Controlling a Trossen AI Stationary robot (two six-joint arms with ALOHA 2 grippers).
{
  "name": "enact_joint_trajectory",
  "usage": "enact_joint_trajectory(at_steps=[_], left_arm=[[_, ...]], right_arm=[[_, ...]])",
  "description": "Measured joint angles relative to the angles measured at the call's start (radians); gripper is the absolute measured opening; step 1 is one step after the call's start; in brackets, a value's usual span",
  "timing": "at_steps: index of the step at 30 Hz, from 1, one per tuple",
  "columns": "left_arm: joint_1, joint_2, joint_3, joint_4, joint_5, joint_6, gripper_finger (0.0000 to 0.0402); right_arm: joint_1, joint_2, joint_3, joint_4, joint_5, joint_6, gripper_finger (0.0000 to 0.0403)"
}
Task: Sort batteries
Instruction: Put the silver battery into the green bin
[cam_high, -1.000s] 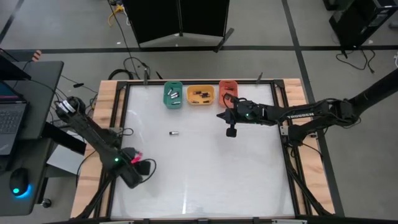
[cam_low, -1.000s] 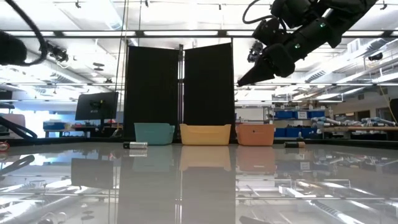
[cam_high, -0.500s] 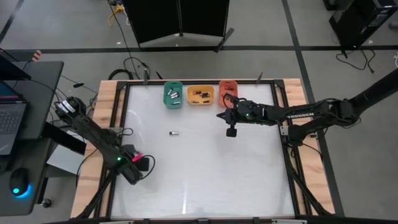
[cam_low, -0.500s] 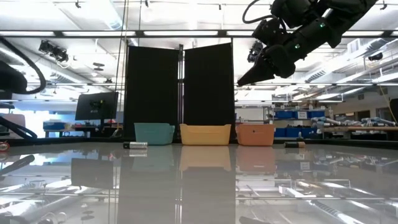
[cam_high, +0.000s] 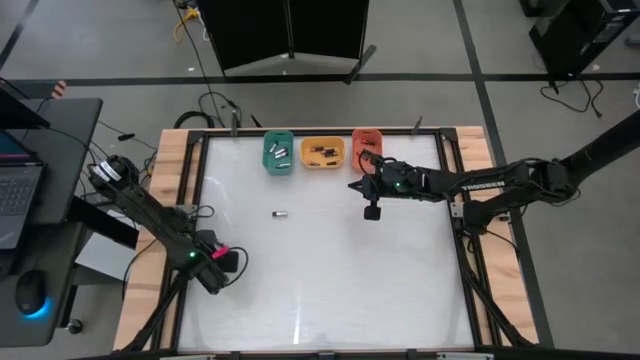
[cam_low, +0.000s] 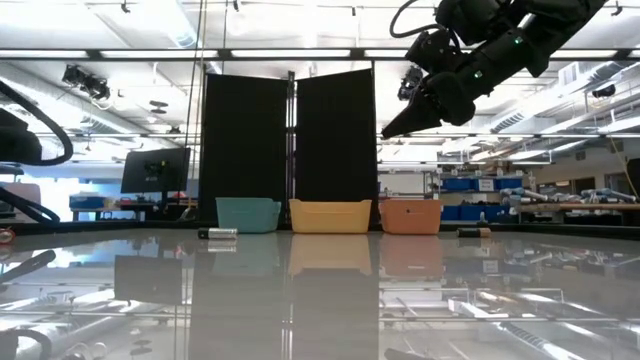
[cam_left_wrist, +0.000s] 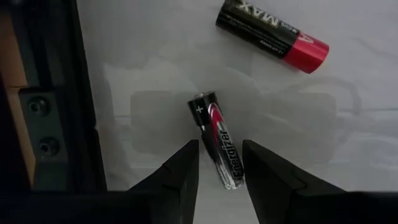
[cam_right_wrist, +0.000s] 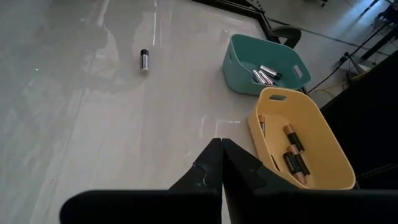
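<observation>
Your green tray (cam_high: 279, 154) and orange tray (cam_high: 322, 153) hold batteries – four remain loose, one (cam_left_wrist: 217, 140) between the parted left gripper (cam_left_wrist: 219, 167), right gripper (cam_right_wrist: 221, 160) shut, empty

Desk (cam_high: 330, 290) mostly bare: whole middle and near half free for a pass. Obstacles at far edge: green tray (cam_high: 278, 152), yellow tray (cam_high: 322, 152), red tray (cam_high: 367, 143) in a row, narrow gaps btwn them. One loose battery (cam_high: 281, 213) on open surface, well apart from trays, another under the right arm. Right pincer (cam_high: 372, 211) hangs above the desk near red tray, its arm reaching in from the right side, blocking the way to that tray from the right. Left pincer (cam_left_wrist: 219, 163) low at left edge by the frame rail (cam_left_wrist: 37, 106), two batteries there: small one (cam_left_wrist: 217, 143) btwn its fingers, bigger one (cam_left_wrist: 272, 35) lying near
</observation>
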Motion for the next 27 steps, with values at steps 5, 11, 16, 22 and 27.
enact_joint_trajectory(at_steps=[5, 11, 16, 22, 27], left_arm=[[-0.002, 0.000, -0.001, 0.013, 0.011, 0.057, 0.0099], [-0.003, -0.001, 0.000, 0.045, 0.042, 0.151, 0.0044], [-0.007, 0.002, 0.030, 0.066, 0.090, 0.208, 0.0044], [-0.007, 0.002, 0.135, 0.038, 0.004, 0.275, 0.0044], [0.036, 0.001, 0.210, 0.035, -0.147, 0.363, 0.0044]], right_arm=[[0.000, 0.000, 0.000, -0.001, 0.000, 0.000, 0.0011], [0.000, 0.000, 0.000, -0.007, 0.000, -0.008, 0.0011], [0.000, 0.000, 0.000, -0.007, 0.000, -0.017, 0.0011], [-0.001, 0.000, 0.000, -0.006, 0.000, -0.018, 0.0011], [-0.001, 0.000, 0.000, 0.002, 0.000, -0.014, 0.0011]])
